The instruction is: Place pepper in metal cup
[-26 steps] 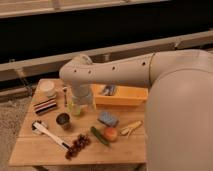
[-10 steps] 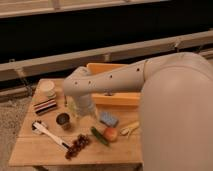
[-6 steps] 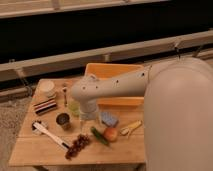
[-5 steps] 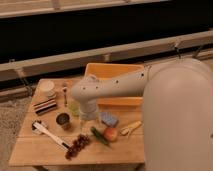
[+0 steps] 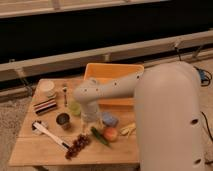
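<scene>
Since the counter (image 5: 30,150) fills the lower left of our view, we start at its front edge. A dark grape bunch (image 5: 77,146) lies there, with a long white tool (image 5: 50,134) running diagonally off to its left side.

Just behind the grapes is the pepper (image 5: 100,136). It's lying flat on the wood at an angle, right up beside an orange-red fruit (image 5: 111,134), so it's not in anything yet. A pale yellow item (image 5: 128,130) sits on the fruit's other side; we honestly can't make out what it is.

One row back, the metal cup (image 5: 63,120) stands upright, apart from the pepper and further left in our view. The hand (image 5: 90,124) hangs low just above the pepper's far end, between the cup and a blue block (image 5: 109,119). The hand is partly open, and it doesn't look like it's carrying anything we can see.

Further back are a light green cup (image 5: 75,107), a striped box (image 5: 45,106) and a white bowl (image 5: 47,88). The pale arm (image 5: 110,90) reaches in from the right across a yellow bin (image 5: 115,72) at the counter's far edge.
</scene>
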`<state>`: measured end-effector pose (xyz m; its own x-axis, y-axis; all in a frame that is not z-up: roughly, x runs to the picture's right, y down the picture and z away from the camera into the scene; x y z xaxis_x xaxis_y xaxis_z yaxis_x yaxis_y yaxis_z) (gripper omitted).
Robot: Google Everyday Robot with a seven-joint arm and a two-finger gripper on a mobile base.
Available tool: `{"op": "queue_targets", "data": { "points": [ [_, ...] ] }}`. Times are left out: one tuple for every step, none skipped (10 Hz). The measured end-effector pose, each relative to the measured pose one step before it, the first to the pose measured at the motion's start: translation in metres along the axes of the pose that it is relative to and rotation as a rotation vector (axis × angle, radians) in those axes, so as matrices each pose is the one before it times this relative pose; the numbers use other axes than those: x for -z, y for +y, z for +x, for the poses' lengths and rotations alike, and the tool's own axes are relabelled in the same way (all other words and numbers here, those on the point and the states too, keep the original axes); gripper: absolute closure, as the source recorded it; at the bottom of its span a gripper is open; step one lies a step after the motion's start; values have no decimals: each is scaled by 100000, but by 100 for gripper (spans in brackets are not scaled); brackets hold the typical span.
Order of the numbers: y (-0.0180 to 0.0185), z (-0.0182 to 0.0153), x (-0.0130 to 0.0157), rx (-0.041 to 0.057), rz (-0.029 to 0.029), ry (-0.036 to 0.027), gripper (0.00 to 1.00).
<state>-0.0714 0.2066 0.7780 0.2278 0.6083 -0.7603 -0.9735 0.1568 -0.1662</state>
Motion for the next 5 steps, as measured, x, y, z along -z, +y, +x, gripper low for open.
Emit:
{"op": "queue_targets", "data": {
  "points": [
    [-426, -186, -460, -263, 490, 915, 35],
    [-650, -338, -485, -827, 745, 947, 35],
    [-423, -240, -334, -622, 433, 588, 35],
    [-336, -309, -285, -579, 437, 786, 35],
    [-240, -190, -301, -197, 277, 933, 35]
  ]
}}
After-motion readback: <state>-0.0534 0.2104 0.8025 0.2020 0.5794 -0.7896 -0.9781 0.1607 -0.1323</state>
